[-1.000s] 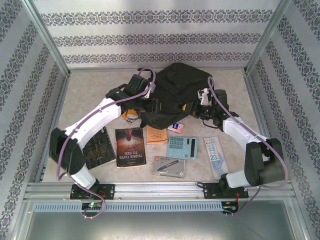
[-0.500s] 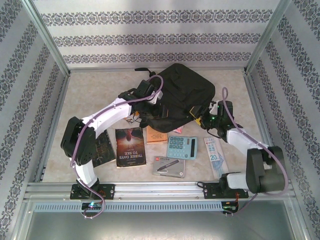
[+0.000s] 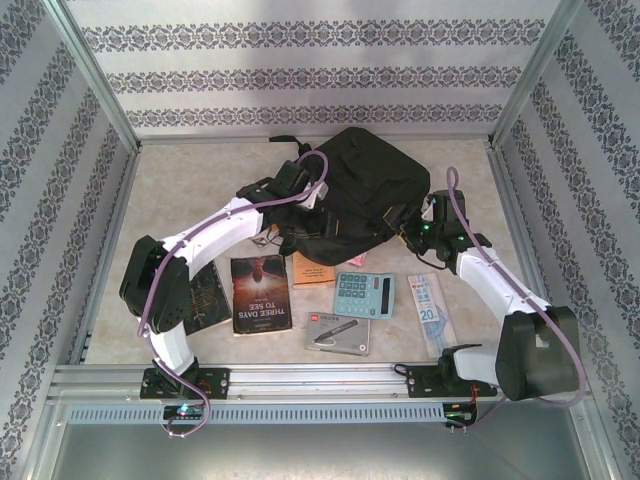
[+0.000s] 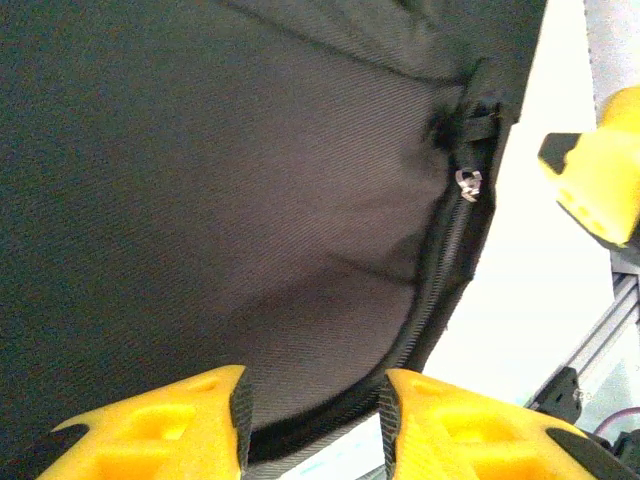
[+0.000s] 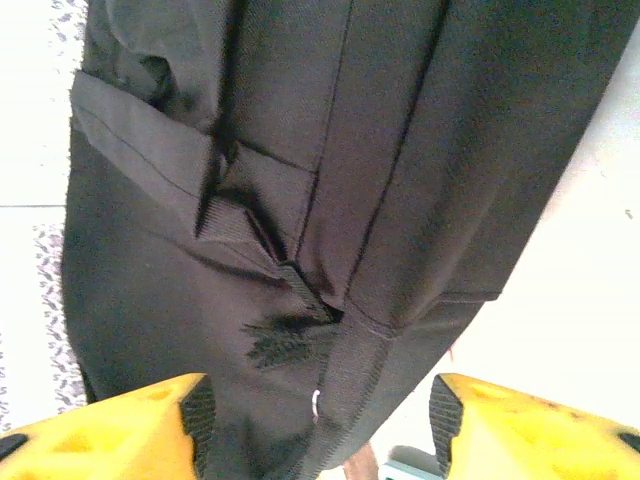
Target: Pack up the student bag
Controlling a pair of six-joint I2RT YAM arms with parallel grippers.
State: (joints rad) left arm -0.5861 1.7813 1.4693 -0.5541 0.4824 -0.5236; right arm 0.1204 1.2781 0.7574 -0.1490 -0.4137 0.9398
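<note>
The student bag, a large black backpack, lies at the far middle of the table. My left gripper is at its left side; in the left wrist view the bag's zippered rim runs beyond the two yellow pads and touches neither. My right gripper stands at the bag's near right corner. Seen from the right wrist, its fingers stand wide apart around a strap seam of the bag, with bare table showing beside the right pad.
In front of the bag lie a "Three Days to See" book, a dark book, an orange book, a teal calculator, a grey case and a ruler pack. Frame posts and walls close in both sides.
The bag lies much as before on the table. My right gripper opened, let go of it and drew back slightly. The left arm moved right.
</note>
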